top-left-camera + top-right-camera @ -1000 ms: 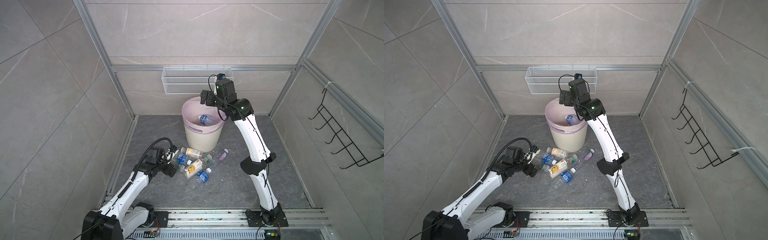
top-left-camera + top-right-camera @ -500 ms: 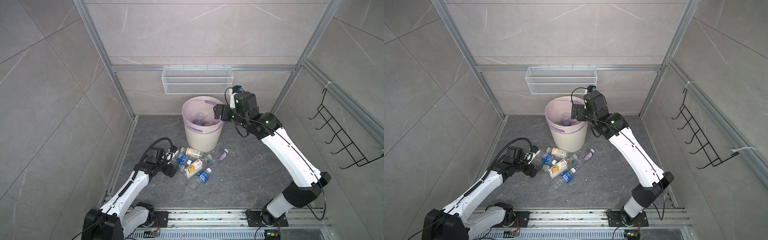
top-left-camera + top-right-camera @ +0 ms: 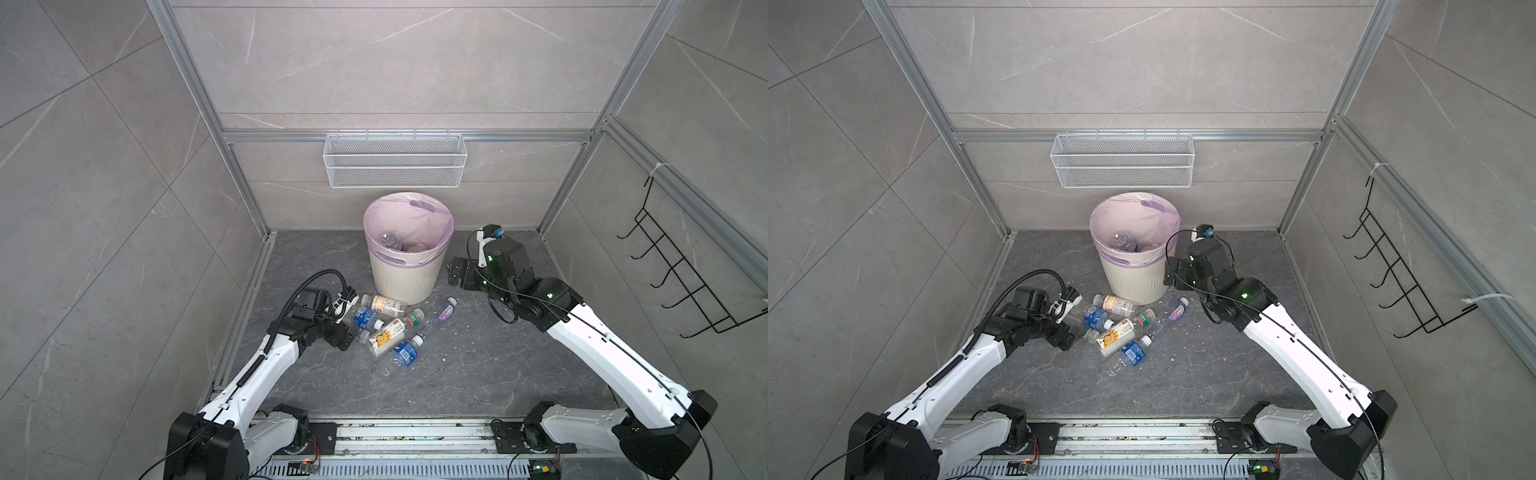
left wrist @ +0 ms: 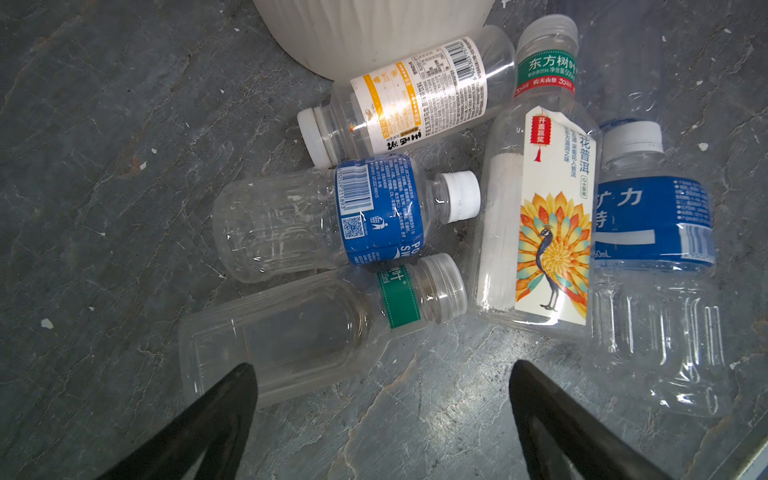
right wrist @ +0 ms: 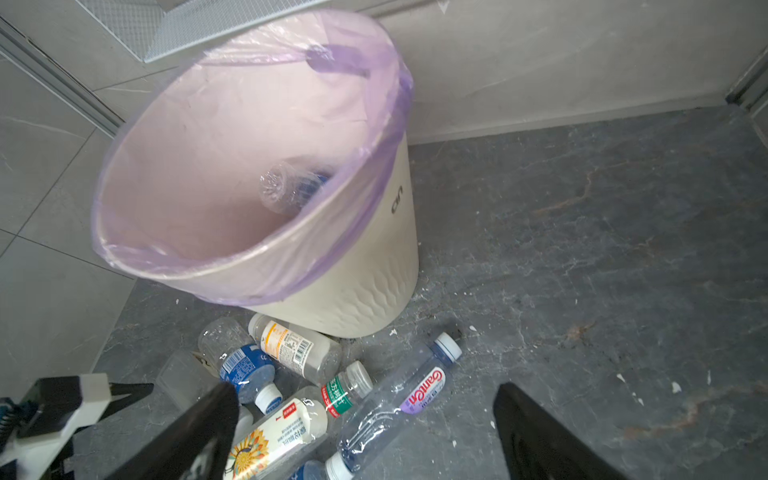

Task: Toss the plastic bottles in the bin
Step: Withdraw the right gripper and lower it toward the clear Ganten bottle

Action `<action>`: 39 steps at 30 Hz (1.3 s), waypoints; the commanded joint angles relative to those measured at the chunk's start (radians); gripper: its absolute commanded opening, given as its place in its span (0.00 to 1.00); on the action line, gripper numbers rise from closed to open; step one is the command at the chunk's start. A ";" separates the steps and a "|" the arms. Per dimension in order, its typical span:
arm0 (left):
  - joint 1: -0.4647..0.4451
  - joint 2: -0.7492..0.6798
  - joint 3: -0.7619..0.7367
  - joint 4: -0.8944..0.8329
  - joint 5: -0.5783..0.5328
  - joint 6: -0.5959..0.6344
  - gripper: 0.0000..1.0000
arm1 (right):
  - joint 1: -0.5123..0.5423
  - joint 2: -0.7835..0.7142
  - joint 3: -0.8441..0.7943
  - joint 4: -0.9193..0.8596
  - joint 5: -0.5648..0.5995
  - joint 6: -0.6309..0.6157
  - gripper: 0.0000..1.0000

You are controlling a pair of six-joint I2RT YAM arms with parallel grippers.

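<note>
The cream ribbed bin with its lilac bag stands at the back of the floor. At least one clear bottle lies inside it. Several plastic bottles lie in a heap in front of it. My left gripper is open at the heap's left edge, nearest a clear green-banded bottle and a blue-labelled one. My right gripper hangs open and empty beside the bin's right side, over a purple-labelled bottle.
A white wire mesh basket hangs on the back wall above the bin. A black hook rack is fixed to the right wall. Aluminium posts frame the corners. The arms' base rail runs along the front.
My right arm has swung from over the bin's mouth down to its right side. The blue-labelled bottle seen at the mouth now lies inside. My left arm has barely moved.
</note>
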 commanded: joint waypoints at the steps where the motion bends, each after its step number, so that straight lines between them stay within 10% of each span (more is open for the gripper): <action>1: -0.007 0.017 0.052 -0.029 0.021 0.014 0.97 | 0.005 -0.041 -0.081 0.024 -0.013 0.072 0.97; 39: 0.007 0.113 0.064 0.196 -0.176 -0.276 1.00 | 0.040 0.304 -0.370 0.302 -0.150 0.529 1.00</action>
